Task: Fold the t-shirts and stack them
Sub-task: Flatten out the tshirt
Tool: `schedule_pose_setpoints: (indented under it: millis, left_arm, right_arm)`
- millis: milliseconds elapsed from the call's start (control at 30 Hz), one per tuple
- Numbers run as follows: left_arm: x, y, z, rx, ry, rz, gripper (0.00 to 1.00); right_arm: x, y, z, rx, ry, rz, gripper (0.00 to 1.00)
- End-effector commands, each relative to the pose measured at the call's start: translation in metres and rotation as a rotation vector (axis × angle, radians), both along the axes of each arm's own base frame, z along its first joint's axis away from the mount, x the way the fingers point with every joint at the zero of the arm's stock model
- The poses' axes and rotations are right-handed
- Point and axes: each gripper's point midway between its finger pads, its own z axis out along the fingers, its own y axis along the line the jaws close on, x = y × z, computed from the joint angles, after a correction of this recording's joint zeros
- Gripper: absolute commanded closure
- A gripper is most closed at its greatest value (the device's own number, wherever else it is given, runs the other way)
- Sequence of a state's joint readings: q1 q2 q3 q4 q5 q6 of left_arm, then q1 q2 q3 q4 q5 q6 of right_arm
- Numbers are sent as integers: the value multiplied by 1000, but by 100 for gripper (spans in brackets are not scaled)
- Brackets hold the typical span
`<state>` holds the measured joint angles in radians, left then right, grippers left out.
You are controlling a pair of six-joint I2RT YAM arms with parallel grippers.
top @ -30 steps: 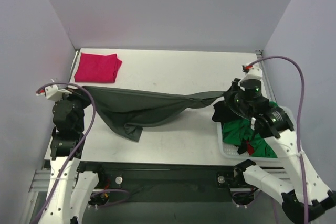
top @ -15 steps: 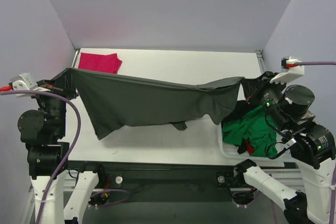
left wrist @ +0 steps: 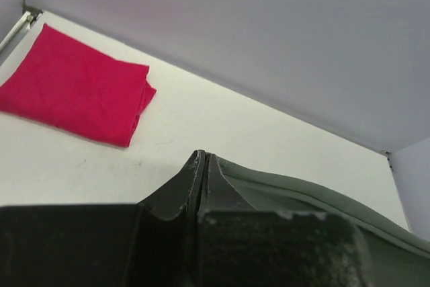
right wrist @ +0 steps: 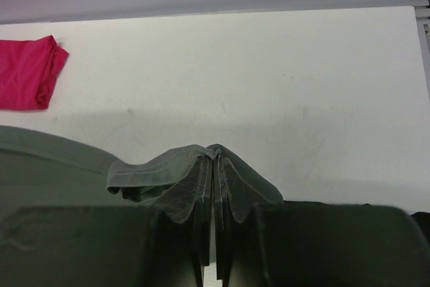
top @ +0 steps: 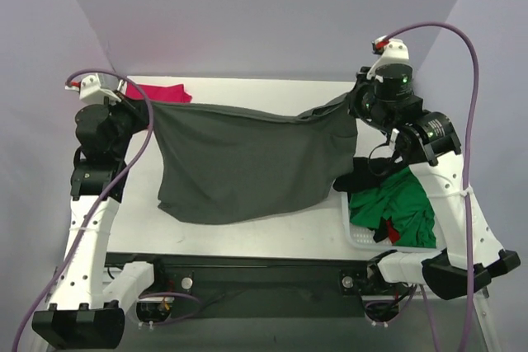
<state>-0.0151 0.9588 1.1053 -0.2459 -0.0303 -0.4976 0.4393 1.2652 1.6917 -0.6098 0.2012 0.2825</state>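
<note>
The dark grey-green t-shirt [top: 247,158] hangs spread in the air between both arms, its lower edge near the table. My left gripper [top: 151,110] is shut on its left top corner; the hem shows in the left wrist view [left wrist: 302,189]. My right gripper [top: 353,106] is shut on its right top corner, bunched over the fingers in the right wrist view [right wrist: 195,169]. The magenta-red t-shirt [top: 161,92] lies folded at the far left, also seen from the left wrist [left wrist: 70,85] and the right wrist [right wrist: 27,72]. The bright green t-shirt [top: 388,204] and the black t-shirt [top: 363,177] lie in the basket.
The white plastic basket [top: 353,232] stands at the near right of the table. Grey walls close the table on the left, back and right.
Both arms have moved the grey-green shirt toward the back. It now hangs wide and flat instead of stretched and bunched.
</note>
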Motion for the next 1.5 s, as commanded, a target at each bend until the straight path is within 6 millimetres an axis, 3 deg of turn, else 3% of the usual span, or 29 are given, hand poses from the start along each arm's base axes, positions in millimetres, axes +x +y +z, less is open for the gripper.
schedule_pose_setpoints:
  millis: [0, 100, 167, 267, 533, 567, 667, 800, 933, 1000, 1100, 1200, 1233, 1333, 1367, 1433, 1467]
  left_arm:
    - [-30, -1, 96, 0, -257, -14, 100]
    - [-52, 0, 118, 5, -318, -12, 100]
    - [-66, -2, 130, 8, -349, -22, 100]
    - [-93, -7, 149, 18, -399, -55, 100]
    - [-166, -2, 181, 30, -486, -27, 100]
    - [-178, -1, 193, 32, -515, -24, 100]
    - [-200, -1, 208, 46, -538, -21, 100]
    - [-219, 14, 221, 50, -554, 60, 100]
    - [-224, 28, 227, 63, -562, 142, 100]
    - [-216, 31, 227, 59, -561, 159, 100]
    - [-178, 31, 211, 53, -507, 155, 100]
    - [-119, 30, 172, 39, -397, 152, 100]
    - [-98, 31, 146, 35, -330, 157, 100]
    - [-52, 37, 106, 19, -246, 193, 100]
    - [-37, 38, 82, 21, -199, 200, 100]
    - [-6, 45, 48, 26, -121, 243, 100]
    - [6, 48, 29, 34, -81, 256, 100]
  right_arm:
    - [-9, -5, 63, 47, -167, 16, 100]
    - [-18, 5, 78, 69, -201, 90, 100]
    - [-33, 20, 91, 83, -232, 204, 100]
    - [-55, 25, 109, 81, -289, 270, 100]
    - [-123, 16, 156, 112, -460, 377, 100]
    - [-133, 10, 167, 126, -495, 379, 100]
    - [-147, 3, 182, 143, -544, 391, 100]
    - [-161, -7, 208, 159, -613, 389, 100]
    - [-163, -2, 227, 164, -652, 419, 100]
    - [-149, 8, 227, 151, -636, 423, 100]
    - [-123, 22, 224, 128, -609, 405, 100]
    - [-80, 32, 204, 74, -552, 322, 100]
    - [-58, 43, 185, 41, -502, 307, 100]
    - [-16, 45, 160, 24, -449, 233, 100]
    - [9, 54, 140, 22, -405, 221, 100]
    - [41, 52, 118, 42, -349, 185, 100]
    - [68, 61, 93, 30, -295, 181, 100]
